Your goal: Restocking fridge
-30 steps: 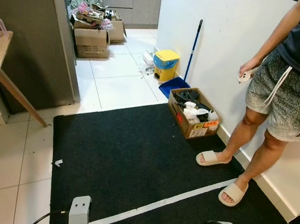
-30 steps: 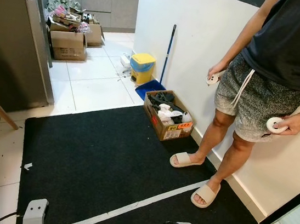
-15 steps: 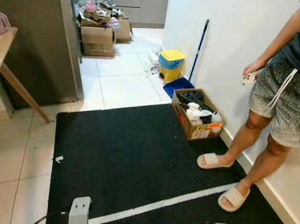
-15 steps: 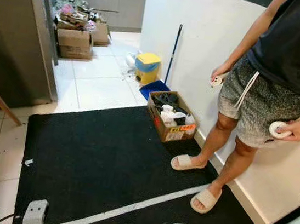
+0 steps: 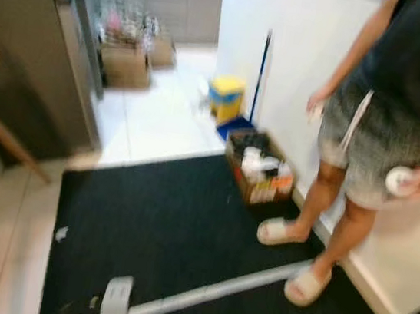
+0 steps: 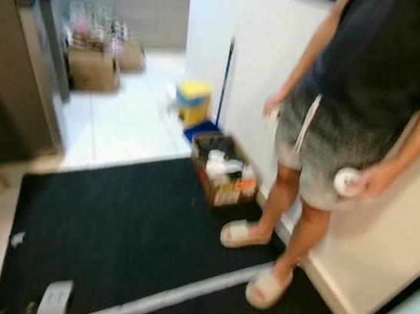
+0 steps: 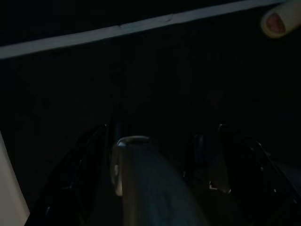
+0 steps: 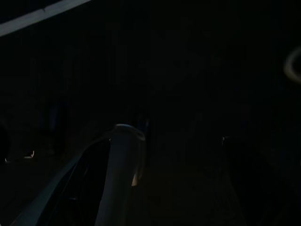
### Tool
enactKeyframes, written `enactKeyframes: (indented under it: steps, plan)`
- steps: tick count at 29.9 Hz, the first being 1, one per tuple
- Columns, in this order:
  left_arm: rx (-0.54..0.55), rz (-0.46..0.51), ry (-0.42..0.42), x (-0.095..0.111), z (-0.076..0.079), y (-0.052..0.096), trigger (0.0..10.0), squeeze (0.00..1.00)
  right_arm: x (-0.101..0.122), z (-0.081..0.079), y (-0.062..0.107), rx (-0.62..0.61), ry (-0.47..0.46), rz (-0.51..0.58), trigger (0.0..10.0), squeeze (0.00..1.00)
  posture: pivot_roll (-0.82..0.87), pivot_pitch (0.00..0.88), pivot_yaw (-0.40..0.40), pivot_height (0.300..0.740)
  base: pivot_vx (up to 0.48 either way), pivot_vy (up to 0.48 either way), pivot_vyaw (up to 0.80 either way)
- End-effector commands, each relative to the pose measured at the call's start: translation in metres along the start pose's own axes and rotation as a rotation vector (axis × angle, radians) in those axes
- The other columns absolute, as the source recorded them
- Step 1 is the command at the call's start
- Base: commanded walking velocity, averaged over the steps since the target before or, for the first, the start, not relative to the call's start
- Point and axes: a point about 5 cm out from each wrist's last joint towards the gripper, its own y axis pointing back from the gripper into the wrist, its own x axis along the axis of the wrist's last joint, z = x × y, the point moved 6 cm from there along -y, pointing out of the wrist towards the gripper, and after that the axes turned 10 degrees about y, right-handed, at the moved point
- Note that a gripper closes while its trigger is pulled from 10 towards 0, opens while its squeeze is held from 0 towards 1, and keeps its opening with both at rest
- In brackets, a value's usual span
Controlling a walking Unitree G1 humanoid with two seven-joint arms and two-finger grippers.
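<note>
Nearest to the camera, the two silver arms are seen hanging low over a black mat crossed by a pale tape line. The left hand and the right hand are made out only as dark shapes in the wrist views; whether their fingers are open or closed cannot be told, and nothing is seen held in either.

A little further on, a person in pale slippers is seen standing at the mat's right edge against a white wall, a small round white device held in each hand.

Just beyond the person's feet, an open cardboard box of mixed bags and wrappings is set against the wall; it is judged to hold discards, not the stock for restocking. White, crumpled bags or paper are glimpsed in it, likely light and soft, possibly smooth to the touch. An orange label is seen on the box's front, but the blur leaves its writing unreadable.

Further back, a blue dustpan, a broom and a yellow-lidded bin are seen, and beyond them more cardboard boxes.

On the left, the dark grey fridge is seen standing with its door shut
</note>
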Motion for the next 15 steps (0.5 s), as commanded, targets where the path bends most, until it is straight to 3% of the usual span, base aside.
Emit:
enactKeyframes:
  steps: [1,15]
  plan:
    - [0.012,0.005,-0.023,0.0041,-0.0020,-0.0001,10.0,0.00,-0.0001,-0.0043,-0.0004,0.007,-0.007,-0.001,10.0,0.00,0.01,0.000,-0.026,0.740,0.000,0.000,0.00]
    - [-0.015,-0.010,-0.014,-0.0002,0.0002,0.0004,10.0,0.00,-0.0004,-0.0050,-0.0004,0.010,-0.007,-0.001,10.0,0.00,0.01,0.000,-0.023,0.740,0.000,0.000,0.00]
